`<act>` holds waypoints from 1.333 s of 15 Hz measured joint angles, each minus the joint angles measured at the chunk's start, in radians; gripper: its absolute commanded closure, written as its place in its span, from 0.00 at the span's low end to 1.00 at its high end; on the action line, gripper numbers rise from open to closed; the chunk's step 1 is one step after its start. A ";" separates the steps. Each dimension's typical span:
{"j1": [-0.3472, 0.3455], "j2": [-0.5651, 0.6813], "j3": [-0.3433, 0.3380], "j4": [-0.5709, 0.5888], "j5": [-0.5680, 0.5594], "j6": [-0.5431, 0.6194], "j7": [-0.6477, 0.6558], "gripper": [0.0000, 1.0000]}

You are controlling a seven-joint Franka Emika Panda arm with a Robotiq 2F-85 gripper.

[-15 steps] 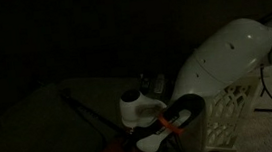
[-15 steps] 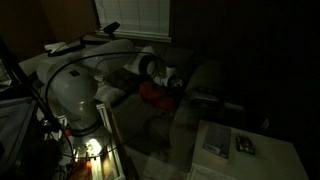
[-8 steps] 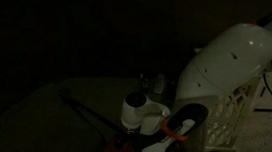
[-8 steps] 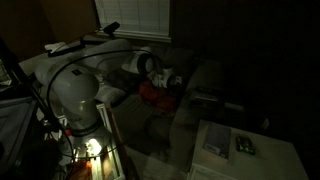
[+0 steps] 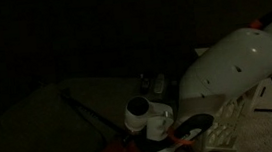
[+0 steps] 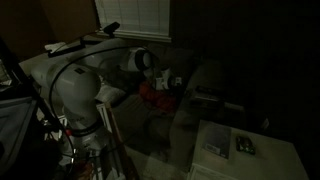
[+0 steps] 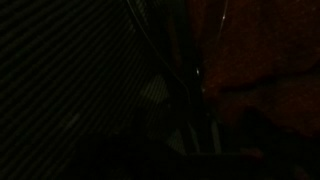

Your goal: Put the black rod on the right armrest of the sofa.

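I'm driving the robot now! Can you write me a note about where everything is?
The claw hangs over the sofa; it's too dark to tell if it's open or shut.
The black rod is probably the thin slanted dark line across the sofa, near the claw; it isn't held.
Done: the rod isn't seen on any armrest.
Left: lay it on the right armrest, which is hidden in the dark here.
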 measured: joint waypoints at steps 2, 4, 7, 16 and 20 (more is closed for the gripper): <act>-0.001 0.002 0.010 -0.002 -0.038 -0.011 0.022 0.07; -0.001 0.003 0.023 -0.002 -0.066 -0.054 0.038 0.06; -0.003 0.005 0.041 -0.002 -0.090 -0.140 0.063 0.06; -0.006 0.007 0.047 -0.003 -0.060 -0.246 0.085 0.14; -0.022 0.008 0.084 -0.004 -0.055 -0.258 0.074 0.14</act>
